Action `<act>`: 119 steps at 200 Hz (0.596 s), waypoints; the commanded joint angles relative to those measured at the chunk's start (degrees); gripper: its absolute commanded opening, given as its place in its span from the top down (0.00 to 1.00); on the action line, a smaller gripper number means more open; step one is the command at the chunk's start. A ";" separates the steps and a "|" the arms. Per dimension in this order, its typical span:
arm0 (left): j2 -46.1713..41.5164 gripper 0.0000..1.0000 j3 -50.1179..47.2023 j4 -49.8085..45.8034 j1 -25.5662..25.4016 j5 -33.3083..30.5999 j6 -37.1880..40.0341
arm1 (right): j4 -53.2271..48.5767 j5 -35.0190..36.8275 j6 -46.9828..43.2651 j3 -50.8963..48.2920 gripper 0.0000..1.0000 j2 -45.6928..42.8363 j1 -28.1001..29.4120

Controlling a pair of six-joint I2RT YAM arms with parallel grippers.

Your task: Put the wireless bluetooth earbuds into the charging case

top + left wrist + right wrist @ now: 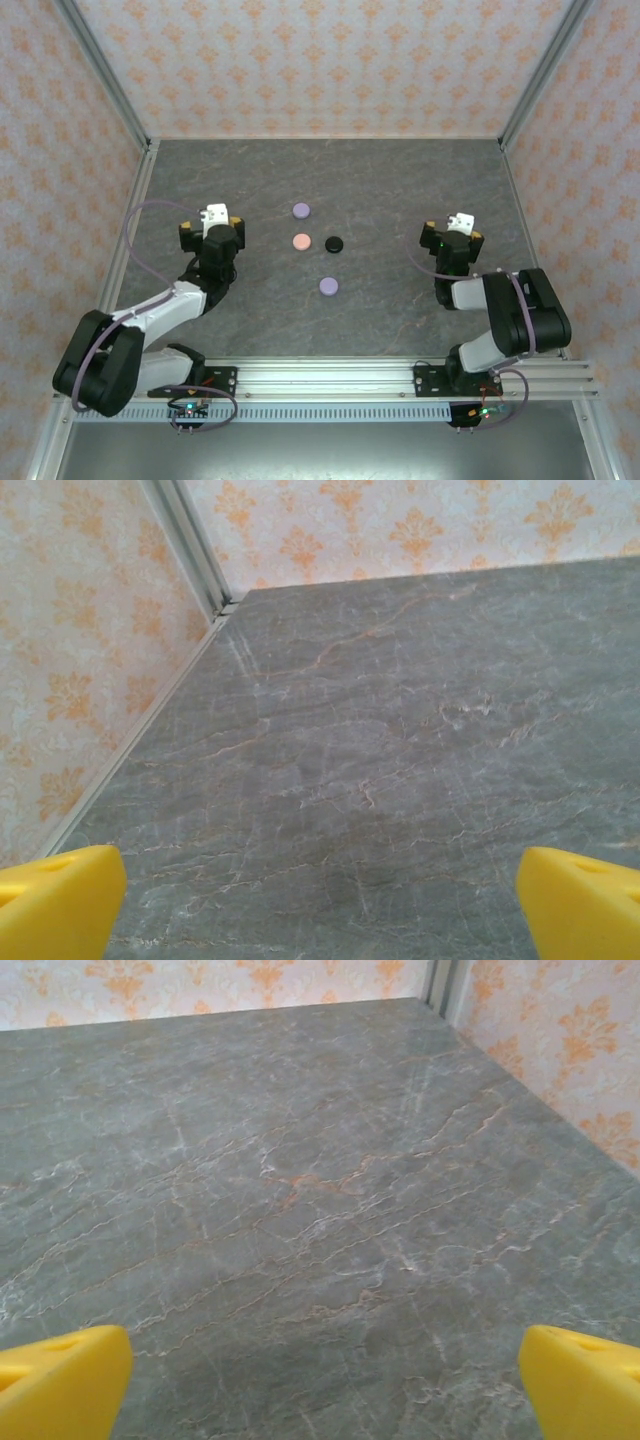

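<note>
Left end effector (212,222) and right end effector (455,230) held jaws apart, empty. The small round pink case (301,241), central on the grey marbled tabletop (400,320), looked liable to skid if pinched off-centre.

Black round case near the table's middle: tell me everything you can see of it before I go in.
The black round disc-shaped case is small, flat and plain dark; its material is unclear from above. It lies flat on the grey marbled table top, with no open lid visible. A pale pink round case sits just left of it, across a narrow gap. The far lavender round case lies behind, the near lavender round case in front. Only the table touches it.
</note>
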 commanded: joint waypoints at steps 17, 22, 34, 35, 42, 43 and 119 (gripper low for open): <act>6.54 0.01 -4.11 17.06 1.69 2.67 5.87 | -6.87 -7.51 3.32 6.46 0.01 1.18 -3.71; 6.58 0.01 -4.14 17.11 2.13 4.59 6.31 | -6.81 -8.37 3.67 6.54 0.01 1.21 -4.41; 7.58 0.02 -4.72 19.07 3.51 8.92 7.16 | -6.80 -8.44 3.59 6.40 0.01 1.02 -4.51; 7.75 0.02 -4.76 19.35 3.70 9.26 7.21 | -6.80 -8.44 3.61 6.34 0.01 1.03 -4.51; 8.97 0.02 -5.06 20.56 4.64 11.89 7.11 | -6.98 -8.44 3.57 6.37 0.01 1.03 -4.45; 9.20 0.02 -5.11 20.88 4.98 12.24 7.11 | -7.02 -8.44 3.60 6.37 0.01 0.99 -4.48; 14.72 0.00 -0.46 16.01 17.89 30.82 -1.51 | -6.79 -8.36 3.41 6.19 0.01 0.81 -4.44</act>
